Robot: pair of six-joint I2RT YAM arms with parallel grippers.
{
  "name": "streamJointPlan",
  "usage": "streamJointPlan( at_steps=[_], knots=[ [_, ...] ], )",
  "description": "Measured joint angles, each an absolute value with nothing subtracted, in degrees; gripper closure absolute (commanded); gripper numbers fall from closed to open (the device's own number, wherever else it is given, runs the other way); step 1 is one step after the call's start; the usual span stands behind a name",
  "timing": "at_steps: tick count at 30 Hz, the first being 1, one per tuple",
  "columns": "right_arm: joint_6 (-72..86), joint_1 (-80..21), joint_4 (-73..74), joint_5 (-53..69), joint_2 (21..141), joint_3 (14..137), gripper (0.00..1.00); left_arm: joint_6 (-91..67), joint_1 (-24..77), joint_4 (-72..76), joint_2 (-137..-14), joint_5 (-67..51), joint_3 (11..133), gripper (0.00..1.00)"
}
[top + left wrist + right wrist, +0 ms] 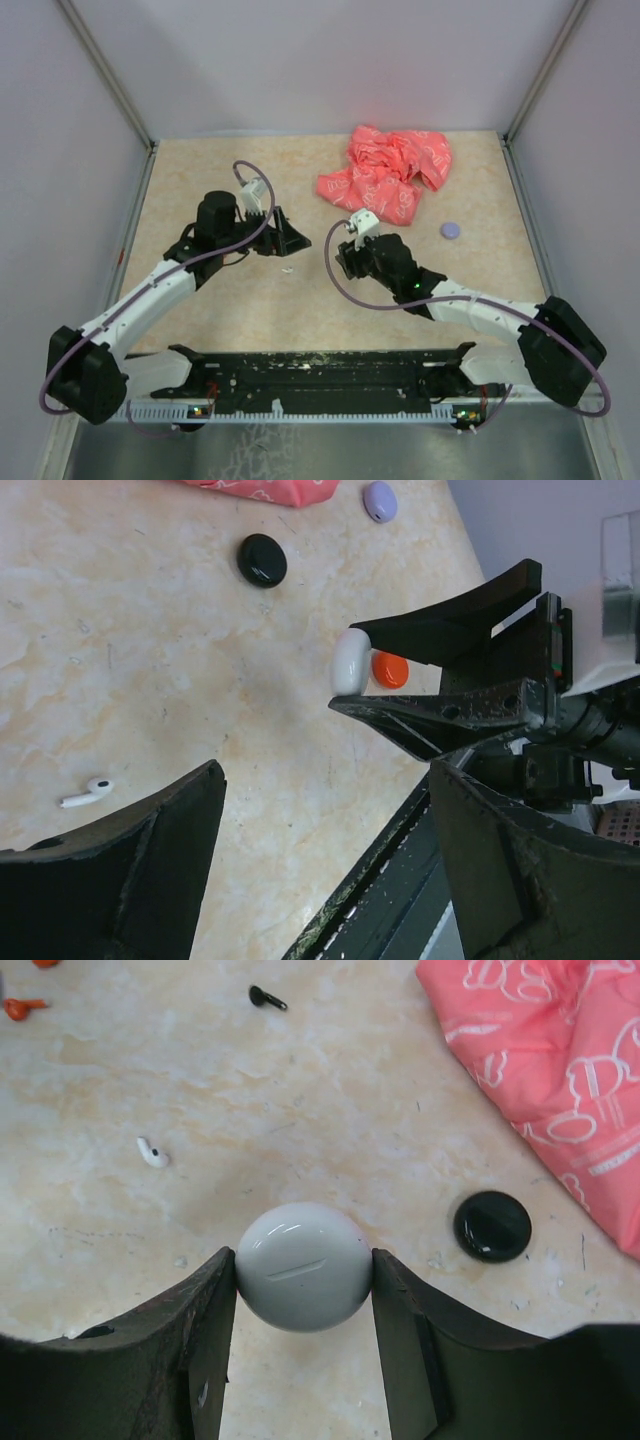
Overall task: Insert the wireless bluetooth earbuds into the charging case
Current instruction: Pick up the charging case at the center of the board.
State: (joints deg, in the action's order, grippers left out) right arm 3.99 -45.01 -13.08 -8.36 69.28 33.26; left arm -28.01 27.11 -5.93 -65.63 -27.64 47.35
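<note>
My right gripper (pixel 304 1272) is shut on a white round charging case (pixel 304 1266), held well above the table with a thin line across its face. The left wrist view shows the same case (pixel 350 660) between the right fingers. A white earbud (pixel 152 1152) lies loose on the table to the left of the case; it is also seen as a small white earbud (pixel 88 792) and as a white speck (pixel 287 269). My left gripper (pixel 325 810) hangs open over bare table, right of that earbud, with nothing between its fingers. A black earbud (pixel 266 998) lies farther off.
A pink cloth (pixel 390 170) is bunched at the back right. A black disc (pixel 492 1226) lies beside it and a pale purple disc (pixel 451 230) to its right. Orange bits (pixel 22 1006) lie at the far left. An orange rounded piece (pixel 388 669) shows beside the held case.
</note>
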Motion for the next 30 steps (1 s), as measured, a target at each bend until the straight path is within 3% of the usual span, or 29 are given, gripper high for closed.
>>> streamJointPlan(
  at_steps=[7,13,22,30],
  knots=[
    [-0.1,-48.8,-22.5,-8.7,68.3,30.2,0.59,-29.8,31.6,-3.4,-68.8,-25.8,47.4,0.2],
    [-2.9,-50.6,-28.8,-7.6,67.6,27.8,0.59,-30.3,34.0,-1.5,-71.0,-23.9,47.4,0.34],
    [-5.0,-52.3,-33.4,-6.3,67.5,27.0,0.59,-30.5,37.5,0.0,-74.2,-22.0,47.5,0.4],
    [-5.5,-53.1,-34.7,-6.1,67.8,27.0,0.58,-30.5,38.5,1.1,-75.2,-21.5,48.1,0.61]
  ],
)
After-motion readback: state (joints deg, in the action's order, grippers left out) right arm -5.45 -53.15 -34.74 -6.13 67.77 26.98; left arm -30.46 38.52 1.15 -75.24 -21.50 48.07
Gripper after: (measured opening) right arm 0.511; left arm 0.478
